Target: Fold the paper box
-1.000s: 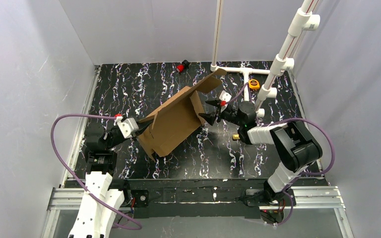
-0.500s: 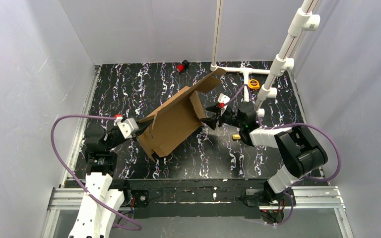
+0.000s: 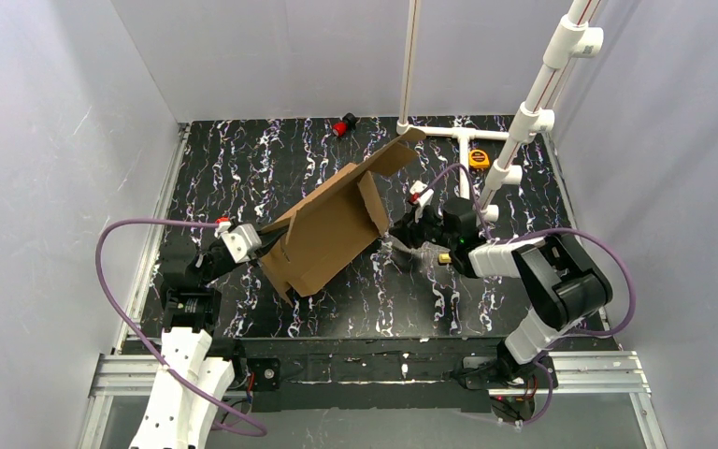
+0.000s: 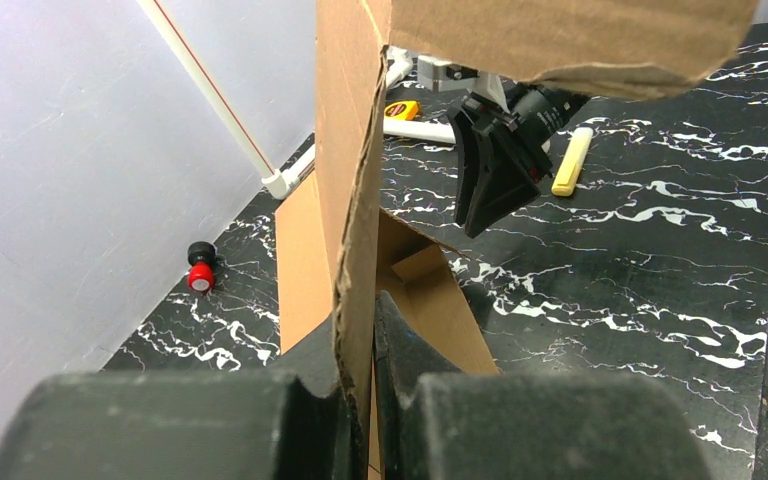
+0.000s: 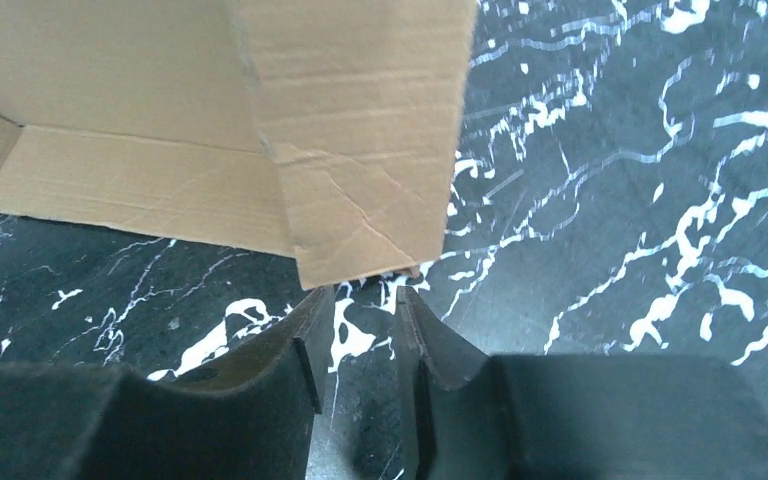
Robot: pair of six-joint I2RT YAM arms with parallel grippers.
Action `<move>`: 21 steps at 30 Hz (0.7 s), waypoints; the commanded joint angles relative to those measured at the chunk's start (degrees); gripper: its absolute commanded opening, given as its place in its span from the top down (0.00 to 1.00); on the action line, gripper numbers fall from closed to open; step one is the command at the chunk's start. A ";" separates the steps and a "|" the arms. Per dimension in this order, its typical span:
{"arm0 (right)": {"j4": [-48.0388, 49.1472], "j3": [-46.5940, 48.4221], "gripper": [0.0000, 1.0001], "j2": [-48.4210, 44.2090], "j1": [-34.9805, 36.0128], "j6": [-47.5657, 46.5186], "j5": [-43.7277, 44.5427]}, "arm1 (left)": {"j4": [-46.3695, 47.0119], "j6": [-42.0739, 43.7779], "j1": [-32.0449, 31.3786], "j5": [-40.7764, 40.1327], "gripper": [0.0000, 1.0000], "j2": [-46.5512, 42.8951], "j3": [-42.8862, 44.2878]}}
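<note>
The paper box [image 3: 327,229] is a brown cardboard sheet with flaps, held tilted up off the black marbled table, one flap raised toward the back. My left gripper [image 3: 264,245] is shut on its near-left edge; in the left wrist view the cardboard edge [image 4: 345,150] runs up between my jaws [image 4: 360,330]. My right gripper [image 3: 398,234] is low at the box's right side, jaws a narrow gap apart and empty. In the right wrist view its fingertips [image 5: 360,300] sit just below a creased flap [image 5: 360,150]. It also shows in the left wrist view [image 4: 495,190].
A red and black knob [image 3: 343,124] lies at the back. A white pipe frame [image 3: 449,132] and a yellow tape measure [image 3: 479,158] stand back right. A small yellow piece [image 3: 445,257] lies beside the right arm. Grey walls close in on three sides.
My right gripper has dropped toward the table and its jaws have narrowed from wide open. The box and my left gripper have stayed put.
</note>
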 commanded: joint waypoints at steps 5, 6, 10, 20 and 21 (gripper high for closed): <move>2.67 -0.07 0.67 5.34 -0.67 15.86 6.87 | -1.33 -0.40 -0.53 -0.02 1.00 -0.83 -1.05; 2.95 -0.10 0.67 5.93 -0.62 17.12 7.88 | -1.39 -0.39 -0.53 -0.02 1.00 -0.89 -1.11; 3.58 0.01 0.67 7.28 -0.64 19.71 8.85 | -1.34 -0.37 -0.59 -0.10 1.00 -1.00 -1.17; 6.42 2.69 0.58 11.85 -0.21 22.49 10.02 | -1.39 -0.39 -0.73 -0.11 1.00 -1.28 -1.49; 6.77 2.79 0.57 12.40 -0.18 22.62 10.10 | -1.34 -0.38 -0.71 -0.11 1.00 -1.27 -1.48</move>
